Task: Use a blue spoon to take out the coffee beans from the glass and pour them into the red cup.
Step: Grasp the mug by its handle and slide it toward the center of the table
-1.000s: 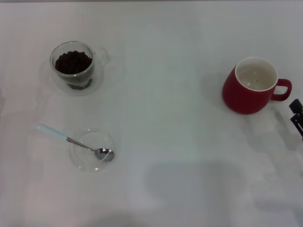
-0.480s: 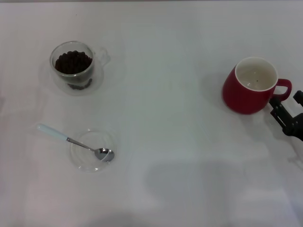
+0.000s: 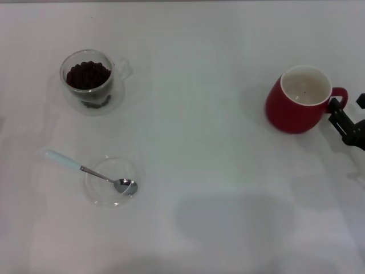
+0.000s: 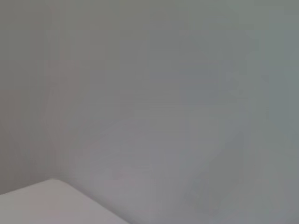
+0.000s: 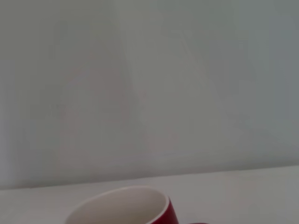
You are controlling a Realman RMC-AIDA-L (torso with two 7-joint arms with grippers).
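The glass with dark coffee beans stands at the far left on a clear saucer. Nearer, the blue spoon lies with its metal bowl in a shallow clear dish and its pale handle pointing out to the left. At the right stands the red cup, white inside, its loop handle facing right. My right gripper is at that handle, open, with one black finger touching it. The right wrist view shows the red cup's rim. My left gripper is out of view.
Everything rests on a white table. A broad bare stretch separates the glass and spoon on the left from the cup on the right. The left wrist view holds only a pale surface.
My right gripper came in from the right edge up to the cup's handle. The red cup shifted slightly left and away. Glass, spoon and dish stayed put.
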